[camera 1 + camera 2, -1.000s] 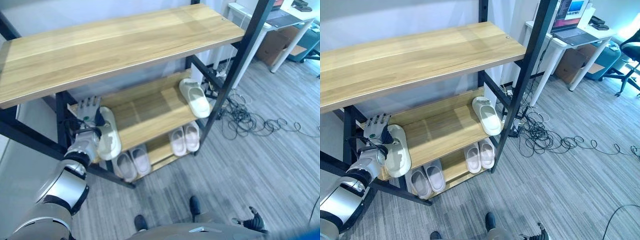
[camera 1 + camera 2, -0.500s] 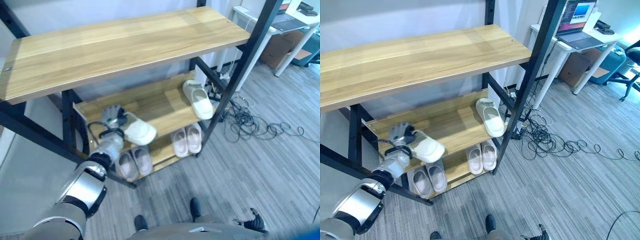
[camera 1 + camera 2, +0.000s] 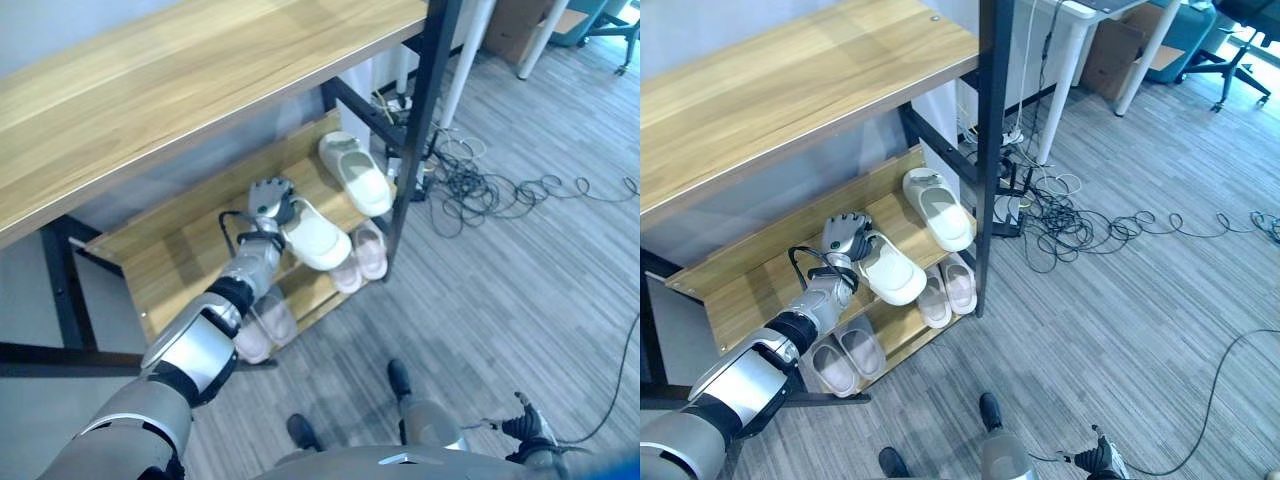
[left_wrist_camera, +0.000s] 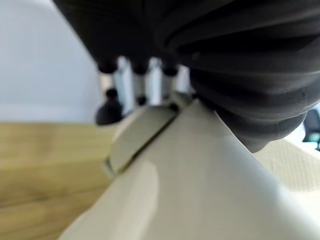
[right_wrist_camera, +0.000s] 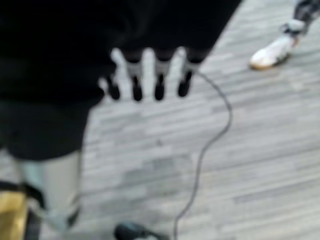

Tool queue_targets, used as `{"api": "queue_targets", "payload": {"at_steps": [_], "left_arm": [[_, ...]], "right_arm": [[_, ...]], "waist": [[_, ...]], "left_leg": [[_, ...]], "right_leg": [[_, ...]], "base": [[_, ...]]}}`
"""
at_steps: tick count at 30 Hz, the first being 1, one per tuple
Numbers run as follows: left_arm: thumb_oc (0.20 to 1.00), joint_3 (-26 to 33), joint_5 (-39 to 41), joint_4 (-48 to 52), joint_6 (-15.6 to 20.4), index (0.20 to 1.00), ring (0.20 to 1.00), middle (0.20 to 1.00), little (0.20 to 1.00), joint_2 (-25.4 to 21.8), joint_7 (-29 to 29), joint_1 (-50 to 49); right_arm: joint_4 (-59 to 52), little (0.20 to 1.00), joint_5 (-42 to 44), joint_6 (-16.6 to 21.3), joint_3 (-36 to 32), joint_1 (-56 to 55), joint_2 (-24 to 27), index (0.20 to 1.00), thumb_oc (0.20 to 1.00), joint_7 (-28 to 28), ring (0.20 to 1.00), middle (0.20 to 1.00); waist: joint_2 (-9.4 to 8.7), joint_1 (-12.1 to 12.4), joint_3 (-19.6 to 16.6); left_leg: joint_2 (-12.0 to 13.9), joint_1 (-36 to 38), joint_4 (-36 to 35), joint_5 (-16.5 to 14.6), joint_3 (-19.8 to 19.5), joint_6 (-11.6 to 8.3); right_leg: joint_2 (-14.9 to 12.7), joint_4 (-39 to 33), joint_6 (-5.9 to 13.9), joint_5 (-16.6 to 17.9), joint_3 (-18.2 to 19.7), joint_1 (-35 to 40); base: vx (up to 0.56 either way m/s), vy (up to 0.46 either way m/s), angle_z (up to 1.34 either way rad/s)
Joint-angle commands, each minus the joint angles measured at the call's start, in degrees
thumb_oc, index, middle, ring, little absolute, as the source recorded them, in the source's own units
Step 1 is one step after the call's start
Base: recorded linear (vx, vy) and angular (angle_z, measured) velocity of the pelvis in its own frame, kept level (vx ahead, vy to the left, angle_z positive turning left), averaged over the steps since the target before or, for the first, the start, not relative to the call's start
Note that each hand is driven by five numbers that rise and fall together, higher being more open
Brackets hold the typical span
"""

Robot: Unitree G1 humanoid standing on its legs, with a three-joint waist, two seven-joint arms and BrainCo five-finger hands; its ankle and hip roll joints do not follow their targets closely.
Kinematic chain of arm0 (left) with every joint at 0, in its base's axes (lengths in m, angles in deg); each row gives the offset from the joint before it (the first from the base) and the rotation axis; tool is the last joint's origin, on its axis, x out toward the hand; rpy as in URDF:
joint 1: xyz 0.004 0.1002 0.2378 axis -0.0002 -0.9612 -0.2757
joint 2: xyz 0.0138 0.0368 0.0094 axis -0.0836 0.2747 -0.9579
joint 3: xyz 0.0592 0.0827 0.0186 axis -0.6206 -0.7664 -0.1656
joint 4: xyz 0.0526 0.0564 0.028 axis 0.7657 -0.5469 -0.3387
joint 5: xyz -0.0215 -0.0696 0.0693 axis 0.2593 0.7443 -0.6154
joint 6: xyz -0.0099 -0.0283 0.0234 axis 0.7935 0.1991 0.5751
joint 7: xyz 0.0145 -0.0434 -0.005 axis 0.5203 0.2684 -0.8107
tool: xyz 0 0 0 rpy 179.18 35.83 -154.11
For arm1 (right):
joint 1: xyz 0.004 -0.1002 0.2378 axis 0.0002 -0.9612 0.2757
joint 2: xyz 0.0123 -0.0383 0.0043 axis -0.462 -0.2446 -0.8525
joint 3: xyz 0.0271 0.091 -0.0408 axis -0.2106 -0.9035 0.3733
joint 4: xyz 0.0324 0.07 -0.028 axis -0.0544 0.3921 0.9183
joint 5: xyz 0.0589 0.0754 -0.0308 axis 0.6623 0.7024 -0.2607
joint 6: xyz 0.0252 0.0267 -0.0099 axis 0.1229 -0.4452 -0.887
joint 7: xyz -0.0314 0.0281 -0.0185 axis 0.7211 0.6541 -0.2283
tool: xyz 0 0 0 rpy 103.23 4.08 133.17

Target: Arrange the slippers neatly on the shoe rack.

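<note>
My left hand is shut on the heel end of a cream slipper at the middle shelf of the rack. The slipper's toe juts out past the shelf's front edge. In the left wrist view the curled fingers lie over the slipper. A second cream slipper lies at the right end of the same shelf, a short gap away. My right hand hangs low at my side, fingers relaxed and open above the floor.
Two pairs of pale pink slippers sit on the bottom shelf. The wide top shelf overhangs the work. A black post stands at the rack's right front. Cables tangle on the floor; a person's white shoe stands nearby.
My left hand has carried the cream slipper from the shelf's left end to the right, close to the second slipper. The camera has also shifted and tilted lower.
</note>
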Motion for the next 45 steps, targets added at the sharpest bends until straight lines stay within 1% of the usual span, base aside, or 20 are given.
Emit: {"api": "queue_targets", "payload": {"at_steps": [1,4,8,10,12,13,18,22,28,29,30,31,32,33,34,35,36,42,44,45], "left_arm": [[0.200,1.1,0.4,-5.0,0.6,0.200,0.200,0.200,0.200,-0.8,2.0,9.1],[0.200,0.7,1.2,-6.6,0.4,0.200,0.200,0.200,0.200,-0.3,2.4,10.8],[0.200,-0.7,-0.7,-7.8,-1.0,0.200,0.200,0.200,0.200,-0.9,2.9,14.1],[0.200,-0.9,0.0,-8.6,-1.2,0.200,0.200,0.200,0.200,-1.9,3.3,16.1],[0.200,-1.0,0.4,-9.3,-1.2,0.200,0.200,0.200,0.200,-2.6,3.4,16.9],[0.200,-0.8,1.4,-10.3,-1.3,0.200,0.200,0.200,0.200,-3.8,3.5,18.2],[0.200,0.1,3.3,-10.6,-1.0,0.200,0.200,0.200,0.200,-3.7,4.0,19.4],[0.200,0.8,4.6,-10.2,-1.0,0.200,0.200,0.200,0.200,-3.7,5.9,20.5],[0.200,0.8,4.9,-10.9,-1.2,0.200,0.200,0.200,0.200,-4.0,6.3,20.9],[0.501,0.8,4.4,-10.9,-1.3,0.501,0.501,0.501,0.501,-4.1,6.7,20.8],[0.658,0.3,3.3,-10.0,-1.8,0.658,0.658,0.658,0.658,-5.0,7.7,21.4],[0.947,0.3,3.3,-10.0,-1.8,0.947,0.947,0.947,0.947,-5.0,7.7,21.4],[1.000,0.1,2.1,-10.2,-2.8,1.000,1.000,1.000,1.000,-5.6,8.4,21.0],[0.918,0.3,2.0,-10.7,-3.4,0.918,0.918,0.918,0.918,-5.5,8.2,20.3],[1.000,0.9,2.6,-11.1,-3.4,1.000,1.000,1.000,1.000,-5.1,8.0,19.8],[1.000,1.3,3.1,-11.3,-3.2,1.000,1.000,1.000,1.000,-4.9,8.0,19.7],[1.000,1.8,3.5,-11.3,-3.0,1.000,1.000,1.000,1.000,-5.1,8.3,19.6],[1.000,2.8,4.8,-9.7,-2.3,1.000,1.000,1.000,1.000,-6.5,9.5,18.7],[1.000,5.4,8.7,-7.6,-0.4,1.000,1.000,1.000,1.000,-5.1,10.0,17.3],[1.000,9.2,16.4,-5.2,3.0,1.000,1.000,1.000,1.000,-2.5,10.3,16.3]], "right_arm": [[0.7,1.000,-0.7,0.6,-0.6,5.2,1.6,1.000,1.000,-2.2,1.000,1.000],[1.2,1.000,-0.6,0.6,0.1,6.1,1.1,1.000,1.000,-2.3,1.000,1.000],[1.8,1.000,-0.1,1.1,0.9,6.4,0.4,1.000,1.000,-3.0,1.000,1.000],[1.8,1.000,-1.6,1.0,2.9,7.4,0.4,1.000,1.000,-3.2,1.000,1.000],[1.8,1.000,-1.5,1.2,3.3,7.9,0.3,1.000,1.000,-3.1,1.000,1.000],[1.7,1.000,-1.1,1.5,3.7,8.6,-0.4,1.000,1.000,-3.4,1.000,1.000],[1.2,1.000,-0.2,1.8,3.9,9.3,-0.8,1.000,1.000,-3.5,1.000,1.000],[0.2,1.000,-2.6,1.7,6.9,10.1,-0.8,1.000,1.000,-3.4,1.000,1.000],[-0.1,1.000,-2.2,2.2,6.9,10.3,-0.7,1.000,1.000,-3.2,1.000,1.000],[0.1,1.000,-2.3,2.3,6.9,10.0,-0.8,1.000,1.000,-3.2,1.000,1.000],[0.3,1.000,-2.0,2.4,6.8,9.7,-0.6,1.000,1.000,-2.8,1.000,1.000],[0.3,1.000,-2.0,2.4,6.8,9.7,-0.6,1.000,1.000,-2.8,1.000,1.000],[0.5,1.000,-2.1,2.8,6.9,9.5,-0.8,1.000,1.000,-2.8,1.000,1.000],[0.5,1.000,-2.3,2.9,7.1,9.5,-0.9,1.000,1.000,-3.1,1.000,1.000],[0.6,1.000,-2.6,2.8,7.3,9.1,-0.9,1.000,1.000,-3.0,1.000,1.000],[0.5,1.000,-2.7,2.9,7.3,8.7,-1.0,1.000,1.000,-3.0,1.000,1.000],[0.2,1.000,-2.9,2.9,7.2,8.1,-0.9,1.000,1.000,-3.1,1.000,1.000],[0.1,1.000,-2.6,3.2,6.4,6.9,-0.5,1.000,1.000,-3.0,1.000,1.000],[-0.1,1.000,-1.9,2.8,5.4,6.2,-0.7,1.000,1.000,-2.9,1.000,1.000],[-0.5,1.000,-1.2,2.4,4.7,6.2,-1.0,1.000,1.000,-3.2,1.000,1.000]], "waist": [[2.59,0.3,2.6],[2.64,-0.1,2.7],[2.45,-0.1,3.1],[2.20,0.0,3.8],[1.96,0.0,4.2],[1.61,-0.1,4.8],[1.59,0.1,5.3],[1.36,0.4,5.4],[1.16,0.3,5.1],[1.20,0.3,5.1],[1.18,0.3,5.0],[1.17,0.3,5.0],[1.14,0.2,4.9],[1.13,0.2,4.9],[1.00,0.1,4.7],[1.11,0.0,4.4],[0.91,-0.1,4.5],[1.23,0.0,4.0],[1.47,0.2,3.7],[1.59,0.4,3.5]], "left_leg": [[3.4,0.8,0.8,4.2,-1.0,-2.30],[3.6,0.4,0.8,4.2,-0.2,-2.47],[4.2,-0.9,0.8,4.7,0.5,-2.79],[4.5,-2.0,0.8,5.2,0.5,-2.98],[4.6,-2.4,0.8,5.4,0.7,-3.04],[5.0,-3.2,0.8,5.6,1.5,-3.12],[5.3,-3.8,0.8,5.9,1.3,-3.28],[5.3,-4.6,0.8,6.3,1.1,-3.45],[5.6,-4.6,0.8,6.3,2.2,-3.61],[5.7,-4.6,0.8,6.2,2.3,-3.60],[5.7,-4.6,0.8,6.0,2.3,-3.65],[5.7,-4.6,0.8,6.0,2.3,-3.65],[5.7,-4.5,0.8,5.9,2.4,-3.67],[5.8,-4.4,0.8,6.1,2.5,-3.71],[5.9,-4.2,0.8,6.0,2.8,-3.72],[5.7,-3.6,0.8,4.7,2.2,-4.19],[5.9,-4.1,0.8,5.8,2.8,-3.75],[5.9,-4.0,0.8,5.5,2.5,-3.75],[5.8,-3.8,0.8,5.4,2.1,-3.57],[5.6,-3.6,0.8,5.3,1.6,-3.46]], "right_leg": [[-1.9,7.9,3.77,-8.2,-0.6,-3.2],[-1.5,8.9,3.87,-8.2,0.2,-5.0],[-1.0,9.9,3.91,-7.9,0.9,-7.9],[-0.8,10.8,3.87,-7.9,1.1,-9.7],[-0.7,11.2,3.87,-7.8,1.3,-10.6],[-0.4,12.4,3.89,-7.7,1.7,-12.6],[-0.2,13.3,3.80,-7.9,1.7,-14.2],[0.0,13.7,3.78,-7.7,1.8,-15.3],[0.4,13.5,3.83,-7.3,2.3,-16.1],[0.4,13.6,3.86,-7.3,2.3,-16.3],[0.5,13.7,3.85,-7.4,2.2,-16.3],[0.5,13.7,3.86,-7.4,2.2,-16.3],[0.5,13.7,3.87,-7.4,2.2,-16.3],[0.6,13.7,3.88,-7.4,2.2,-16.4],[0.7,13.6,3.79,-7.4,2.4,-16.3],[0.5,13.6,4.29,-8.7,2.4,-15.6],[0.8,13.4,3.80,-7.4,2.3,-16.0],[0.8,12.8,3.66,-7.6,1.6,-15.3],[0.6,12.6,3.50,-7.9,1.1,-14.5],[0.4,12.4,3.34,-8.1,0.6,-13.8]], "base": [[0.02,-0.062,-0.16],[0.02,-0.049,-0.13],[0.01,-0.069,-0.10],[0.00,-0.077,-0.18],[-0.01,-0.051,-0.06],[0.00,-0.046,-0.06],[0.01,-0.028,-0.12],[0.01,-0.018,-0.02],[0.01,0.002,0.00],[0.00,0.000,0.00],[0.02,0.000,-0.03],[0.02,0.002,-0.03],[0.00,0.000,0.00],[0.00,0.000,0.00],[0.09,0.042,-0.03],[0.00,0.000,0.00],[0.01,0.000,-0.05],[-0.01,-0.004,-0.06],[0.00,-0.001,0.04],[-0.01,0.008,0.09]]}}
